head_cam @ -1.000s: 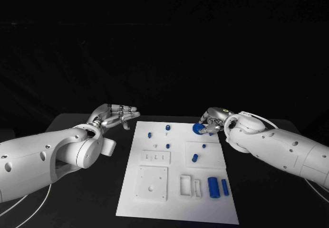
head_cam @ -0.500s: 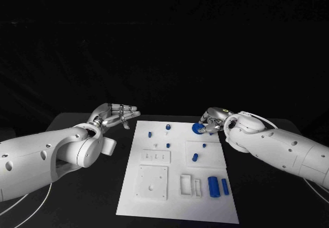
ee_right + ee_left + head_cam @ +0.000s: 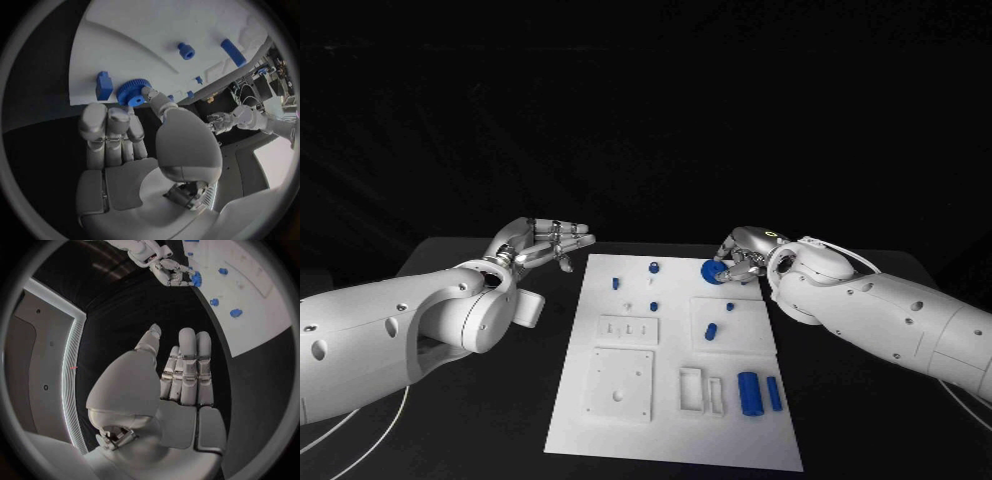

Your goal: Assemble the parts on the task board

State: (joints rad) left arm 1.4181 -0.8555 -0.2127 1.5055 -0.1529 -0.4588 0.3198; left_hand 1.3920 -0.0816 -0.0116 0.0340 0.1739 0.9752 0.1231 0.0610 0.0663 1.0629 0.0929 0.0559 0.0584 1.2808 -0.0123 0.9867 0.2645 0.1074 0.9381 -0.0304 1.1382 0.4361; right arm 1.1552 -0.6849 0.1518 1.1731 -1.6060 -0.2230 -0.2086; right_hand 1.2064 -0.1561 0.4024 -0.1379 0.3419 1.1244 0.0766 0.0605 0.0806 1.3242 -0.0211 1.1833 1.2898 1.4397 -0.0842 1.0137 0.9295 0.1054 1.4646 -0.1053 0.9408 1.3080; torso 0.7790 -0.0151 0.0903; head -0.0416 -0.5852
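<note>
The board lies mid-surface between both arms. The left hand hovers off the board's far left corner, fingers straight, apart and holding nothing. The right hand reaches over the far right corner, its fingers grasping a blue gear.

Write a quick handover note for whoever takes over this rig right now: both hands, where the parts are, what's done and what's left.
Left hand: open, holds nothing, off the task board's far left corner.
Right hand: fingertips on the blue gear at the board's far right edge.
Other blue parts: two cylinders lying near right, a peg standing mid-board, small pegs on the far half.
Done: cannot tell whether any part is seated.
Left: seat the gear, then the loose cylinders and peg.
</note>
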